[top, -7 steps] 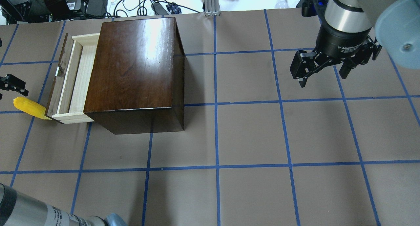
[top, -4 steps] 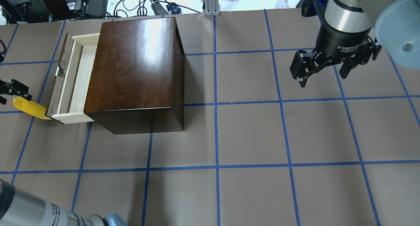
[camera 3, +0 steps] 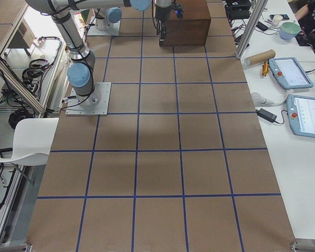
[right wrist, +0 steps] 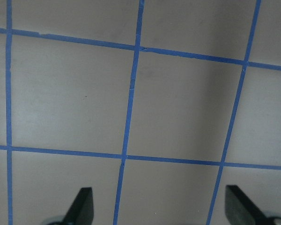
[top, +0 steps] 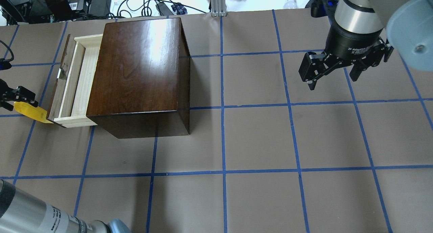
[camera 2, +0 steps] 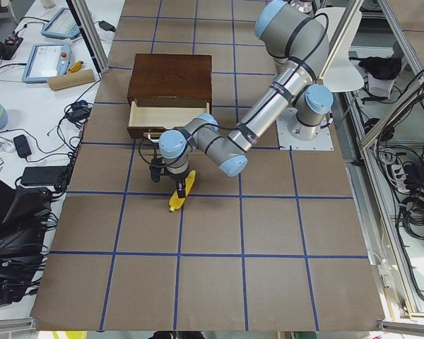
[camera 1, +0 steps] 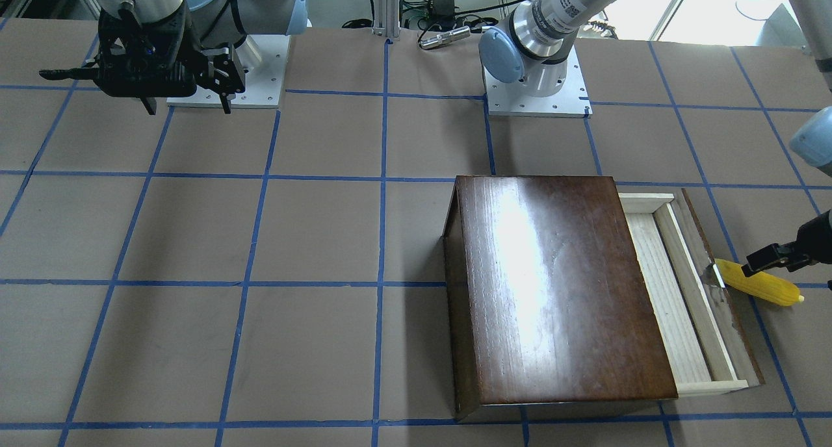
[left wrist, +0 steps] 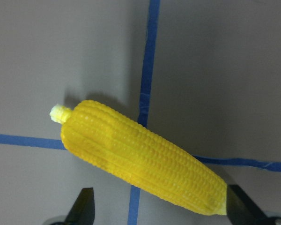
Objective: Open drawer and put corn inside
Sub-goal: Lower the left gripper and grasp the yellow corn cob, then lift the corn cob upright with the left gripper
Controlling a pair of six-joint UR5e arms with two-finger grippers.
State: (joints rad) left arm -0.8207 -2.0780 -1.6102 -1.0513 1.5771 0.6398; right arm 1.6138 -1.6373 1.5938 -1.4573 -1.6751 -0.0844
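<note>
The left gripper (left wrist: 158,188) hovers directly over the corn (left wrist: 140,159), jaws spread wide and holding nothing; in the wrist view a fingertip (left wrist: 85,206) shows at each lower corner with the cob between and below them. The corn lies flat on the table (top: 257,138) at its left end. Its long axis runs slantwise, closer to the line joining the two fingers than across it, and one end reaches almost under the right-hand finger. As I judge it, the coming grasp turns on this: a straight descent would close the fingers roughly along the cob's length, so the wrist likely needs to turn until they straddle its narrow width. Just right of the corn stands the drawer (top: 79,80), pulled partly out of the box (top: 135,67), its pale floor open to the top. The corn lies near the drawer's dark front panel, toward its near end, and from the left side camera it seems not to touch. Far off to the right, the right gripper (top: 333,79) hangs over bare table, jaws apart and empty; the left arm is plainly the nearer one.
</note>
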